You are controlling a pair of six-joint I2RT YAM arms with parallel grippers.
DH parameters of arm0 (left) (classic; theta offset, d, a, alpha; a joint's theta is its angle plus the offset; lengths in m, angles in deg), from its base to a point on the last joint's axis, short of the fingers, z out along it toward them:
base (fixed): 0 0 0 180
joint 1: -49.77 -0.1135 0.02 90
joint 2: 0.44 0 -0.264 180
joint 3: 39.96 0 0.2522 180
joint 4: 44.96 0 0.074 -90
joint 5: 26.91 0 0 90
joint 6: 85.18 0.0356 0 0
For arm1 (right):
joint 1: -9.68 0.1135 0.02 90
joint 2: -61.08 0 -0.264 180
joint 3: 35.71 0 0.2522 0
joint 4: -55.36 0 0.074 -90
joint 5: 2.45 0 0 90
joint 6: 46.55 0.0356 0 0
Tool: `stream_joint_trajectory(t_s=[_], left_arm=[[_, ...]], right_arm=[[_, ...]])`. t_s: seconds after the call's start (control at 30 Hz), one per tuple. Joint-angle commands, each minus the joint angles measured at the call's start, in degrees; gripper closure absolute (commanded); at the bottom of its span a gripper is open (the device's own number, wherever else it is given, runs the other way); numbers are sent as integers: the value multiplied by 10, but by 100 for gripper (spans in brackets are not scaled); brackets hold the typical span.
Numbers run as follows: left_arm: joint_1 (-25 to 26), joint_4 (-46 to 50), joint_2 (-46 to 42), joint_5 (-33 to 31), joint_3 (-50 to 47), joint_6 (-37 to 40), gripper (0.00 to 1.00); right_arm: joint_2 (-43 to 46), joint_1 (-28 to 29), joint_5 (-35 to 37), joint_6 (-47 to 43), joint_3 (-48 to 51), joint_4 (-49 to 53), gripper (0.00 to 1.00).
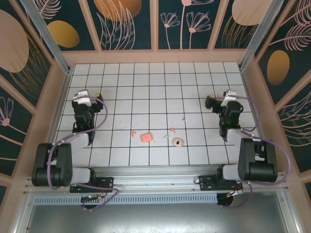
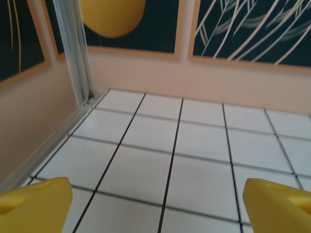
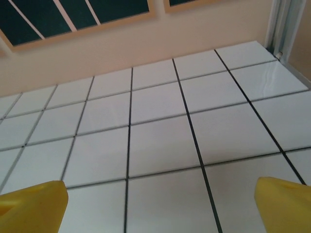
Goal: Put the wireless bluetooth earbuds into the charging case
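A coral-pink rounded charging case (image 1: 146,137) lies on the white grid table, near the front middle. Several tiny pale pink earbuds (image 1: 133,132) and like pieces (image 1: 172,129) are scattered around it, one farther back (image 1: 183,118). A pale peach square piece with a dark centre (image 1: 178,141) lies to the right of the case. My left gripper (image 1: 86,95) hovers far to the left of them, open, with only bare tiles between its yellow fingers (image 2: 34,206). My right gripper (image 1: 227,96) is far to their right, also open and holding nothing (image 3: 160,206).
Peach walls (image 1: 155,56) with dark floral panels enclose the table on three sides. A metal post (image 2: 75,53) stands in the back left corner ahead of my left gripper. Another post (image 3: 286,24) stands in the back right corner.
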Motion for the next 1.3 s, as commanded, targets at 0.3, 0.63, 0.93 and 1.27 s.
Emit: stream_joint_trajectory(t_s=[0.3, 0.63, 0.93, 1.27], left_arm=[[40, 518, -116, 70, 156, -59, 33], [95, 630, -57, 105, 205, -141, 42], [108, 621, -18, 111, 204, -123, 41], [108, 614, -8, 117, 199, -110, 41]], right_arm=[[-7, 170, -4, 153, -311, 842, 1], [-39, 353, -9, 398, -331, 932, 16], [-108, 433, -23, 486, -307, 868, 25], [-162, 445, -16, 489, -304, 858, 25]])
